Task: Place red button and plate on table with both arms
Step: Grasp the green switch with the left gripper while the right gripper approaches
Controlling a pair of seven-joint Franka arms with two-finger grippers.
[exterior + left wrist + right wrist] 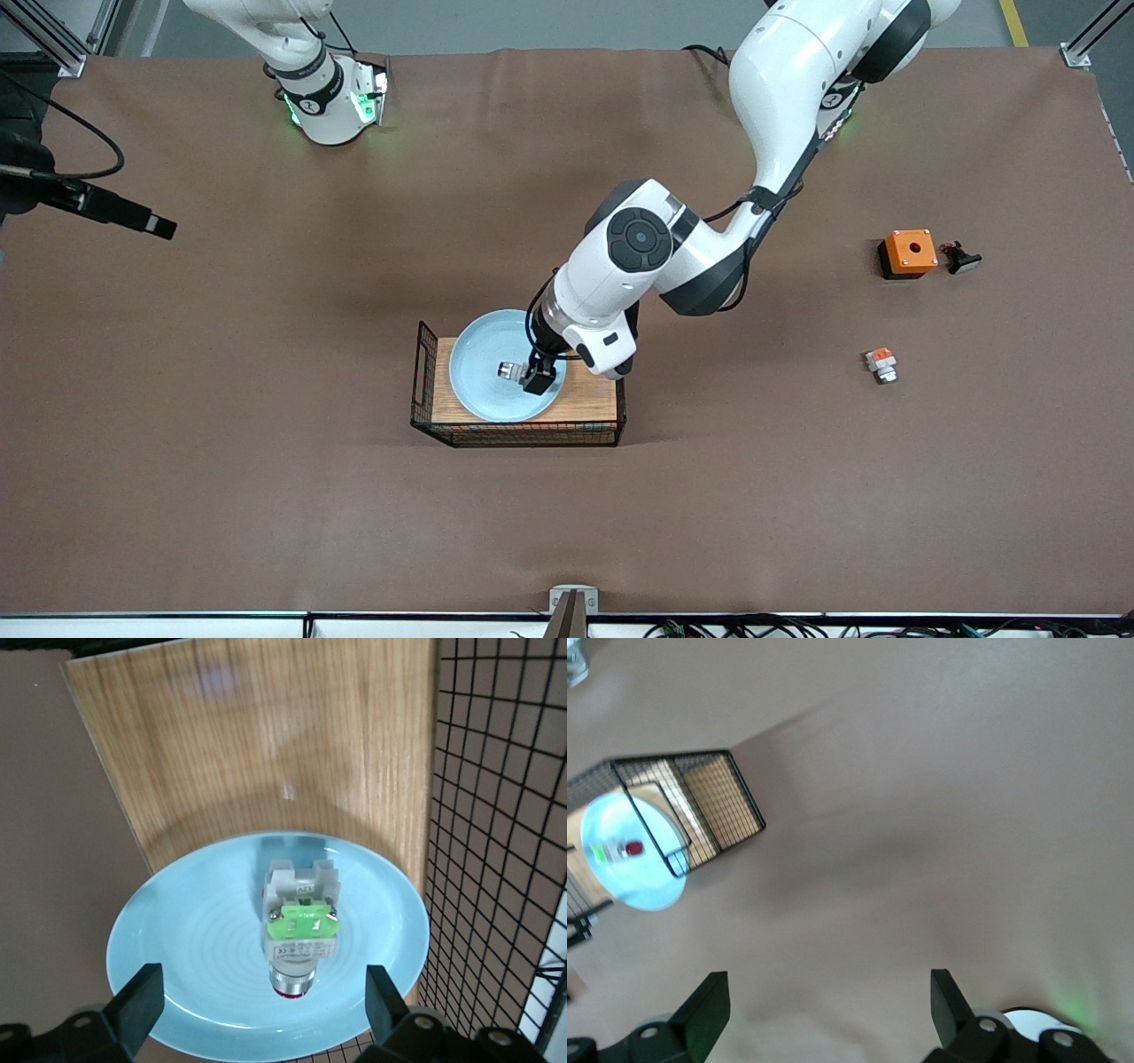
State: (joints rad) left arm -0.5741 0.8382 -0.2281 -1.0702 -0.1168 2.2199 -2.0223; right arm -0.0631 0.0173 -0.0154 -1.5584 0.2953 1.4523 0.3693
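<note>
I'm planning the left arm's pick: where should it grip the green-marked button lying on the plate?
Grip the button across its blocky white body, coming straight down from above. It lies on its side in the middle of the plate, and the open left gripper is still well above it, so the flat flanks probably suit the fingers.

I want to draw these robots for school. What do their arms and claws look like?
Both arms are smooth, rounded white shells with dark grey joints. The left arm has a round dark grey cap on one joint and black cables along it. The right arm glows green near its base. The left claw is black, with two flat fingers.
</note>
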